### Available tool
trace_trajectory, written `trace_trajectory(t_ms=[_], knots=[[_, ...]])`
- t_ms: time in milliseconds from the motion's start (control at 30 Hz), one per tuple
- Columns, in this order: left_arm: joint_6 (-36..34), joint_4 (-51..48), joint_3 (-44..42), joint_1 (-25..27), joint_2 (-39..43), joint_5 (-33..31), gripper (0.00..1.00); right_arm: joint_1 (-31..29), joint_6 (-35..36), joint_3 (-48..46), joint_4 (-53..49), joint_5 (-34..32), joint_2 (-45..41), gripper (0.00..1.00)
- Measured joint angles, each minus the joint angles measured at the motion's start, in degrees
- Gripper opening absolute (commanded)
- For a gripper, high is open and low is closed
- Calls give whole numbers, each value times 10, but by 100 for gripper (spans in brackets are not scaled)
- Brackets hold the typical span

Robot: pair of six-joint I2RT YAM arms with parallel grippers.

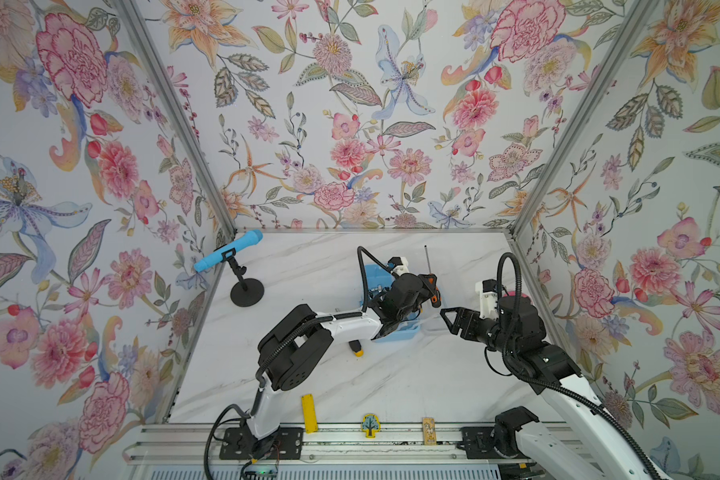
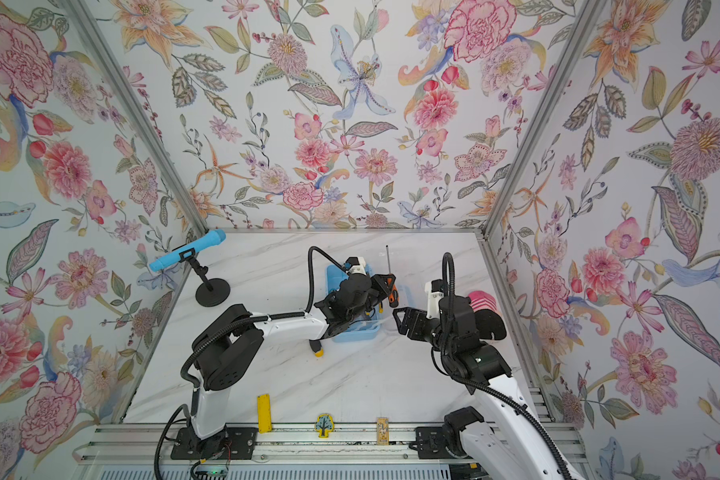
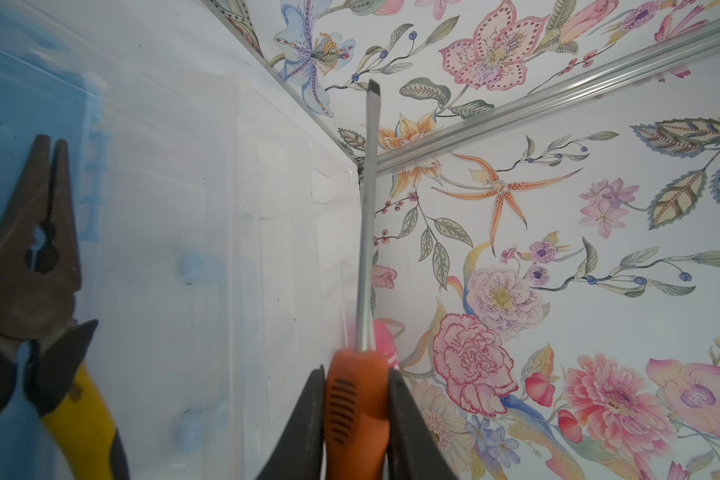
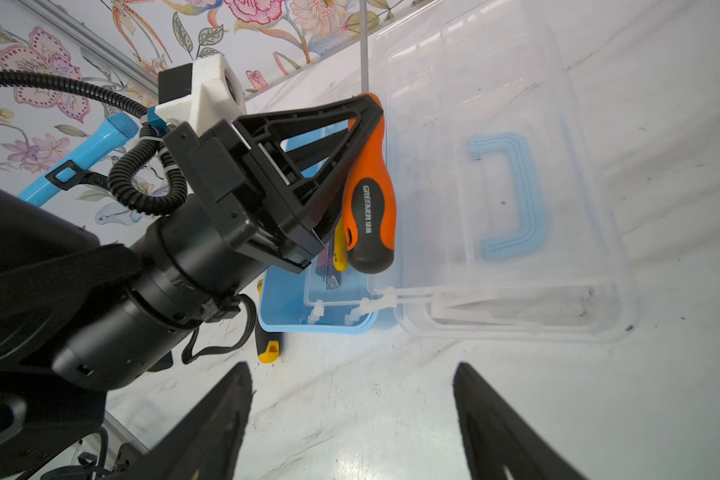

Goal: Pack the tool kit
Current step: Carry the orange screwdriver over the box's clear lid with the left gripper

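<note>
The light-blue plastic rectangular box (image 1: 396, 334) sits open on the white marble-patterned table (image 1: 391, 386), towards the far middle. In both top views the left arm hides most of it. Its clear plastic lid (image 4: 591, 187) lies folded out flat on the table along the box's right side, joined to it at the hinges, and a light-blue U-shaped handle (image 4: 512, 195) shows on it. Yellow-handled pliers (image 3: 34, 266) lie inside the box with their nose slightly open.

The left gripper (image 3: 356, 376) is clamped on the orange-and-black screwdriver (image 4: 371, 187), its fingers pressing the orange part of the handle from both sides. The tool hangs in the air over the line where box and lid meet, its steel shaft pointing at the far wall.

The right gripper (image 4: 352, 368) hovers near the lid's near end, fingers wide apart and empty, aimed towards the box.

A black handle with a yellow end (image 1: 357, 350) lies on the table just beside the box's near left corner, its other end hidden under the left arm.

Further out, a flat yellow bar (image 1: 309, 413) rests at the table's near edge. A blue microphone (image 1: 228, 250) on a black stand occupies the far left corner. A pink object (image 2: 481, 300) shows behind the right arm.
</note>
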State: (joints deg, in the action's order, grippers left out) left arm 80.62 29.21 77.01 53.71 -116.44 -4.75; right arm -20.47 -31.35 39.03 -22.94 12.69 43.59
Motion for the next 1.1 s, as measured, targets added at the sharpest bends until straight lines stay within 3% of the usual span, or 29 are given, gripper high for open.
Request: trace_trajectory(t_ms=[200,767,1100], knots=[[-2,-6,3,0,-6,0,0,0,0,-6,-2,0,-9,78],[-7,-10,13,2,-11,3,27,0,-2,-21,-4,0,-20,82],[-14,-8,13,3,-13,14,30,0,-2,-23,-4,-1,-20,83]])
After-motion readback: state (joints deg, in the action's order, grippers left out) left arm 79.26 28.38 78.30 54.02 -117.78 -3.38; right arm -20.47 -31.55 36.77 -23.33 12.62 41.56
